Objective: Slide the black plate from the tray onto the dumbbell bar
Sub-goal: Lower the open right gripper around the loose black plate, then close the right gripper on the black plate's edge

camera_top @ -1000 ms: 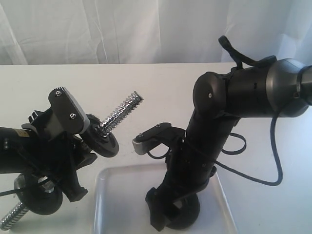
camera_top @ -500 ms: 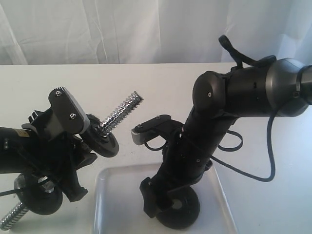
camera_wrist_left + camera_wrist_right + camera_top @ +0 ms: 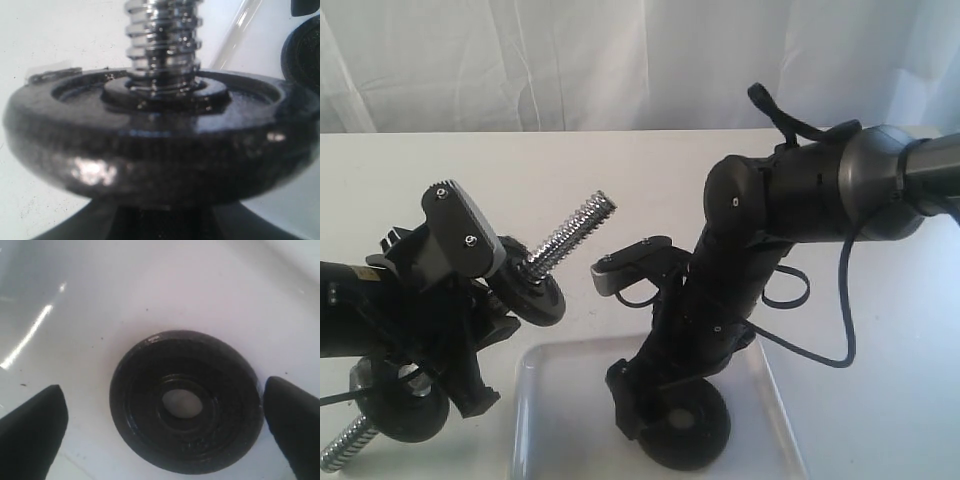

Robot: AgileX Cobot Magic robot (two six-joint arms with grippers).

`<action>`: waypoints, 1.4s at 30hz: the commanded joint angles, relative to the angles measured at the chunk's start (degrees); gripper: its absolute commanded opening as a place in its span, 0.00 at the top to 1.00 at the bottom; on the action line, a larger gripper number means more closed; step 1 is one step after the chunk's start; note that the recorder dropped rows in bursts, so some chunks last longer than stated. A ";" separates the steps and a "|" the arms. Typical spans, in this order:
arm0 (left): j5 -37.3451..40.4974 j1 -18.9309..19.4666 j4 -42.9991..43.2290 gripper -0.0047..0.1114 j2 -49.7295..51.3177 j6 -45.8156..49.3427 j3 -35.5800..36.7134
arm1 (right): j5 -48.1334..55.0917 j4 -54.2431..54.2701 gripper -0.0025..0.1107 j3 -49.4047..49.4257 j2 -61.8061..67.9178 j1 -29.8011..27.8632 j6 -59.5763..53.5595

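The black plate (image 3: 185, 400) lies flat on the tray (image 3: 100, 300), its round hole showing the tray floor. My right gripper (image 3: 162, 407) hangs open just above it, one of its fingers (image 3: 30, 432) on each side of the disc with a gap to the rim. From outside, the right gripper (image 3: 665, 415) is low over the black plate (image 3: 695, 440) in the tray (image 3: 555, 400). My left gripper (image 3: 460, 345) is shut on the dumbbell bar (image 3: 570, 235), holding it tilted with the bare threaded end toward the right arm. One mounted disc (image 3: 150, 145) fills the left wrist view.
A second mounted disc (image 3: 400, 400) sits near the bar's lower threaded end (image 3: 345, 445) at the left front. A cable (image 3: 820, 330) loops off the right arm over the white table (image 3: 620, 170). A white curtain hangs behind.
The right arm has shifted left and its gripper has come slightly up and leftward, uncovering more of the black plate. The left arm and bar have barely moved.
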 commanded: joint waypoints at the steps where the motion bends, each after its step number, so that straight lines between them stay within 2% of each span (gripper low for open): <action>1: -21.43 -0.08 -5.66 0.96 -2.58 3.74 -1.48 | -0.52 -0.57 0.05 -0.12 0.54 0.17 0.57; 7: -20.91 -0.08 -5.89 0.96 -2.58 4.92 -1.48 | -2.91 -1.44 0.05 -0.12 0.54 1.32 0.57; 15: -21.13 -0.08 -5.98 0.96 -2.58 4.93 -1.48 | -2.81 -12.90 0.05 -0.12 0.54 4.11 8.99; 42: -21.10 -0.08 -5.98 0.96 -2.58 5.06 -1.48 | -0.57 -13.86 0.05 -0.02 2.77 6.23 14.03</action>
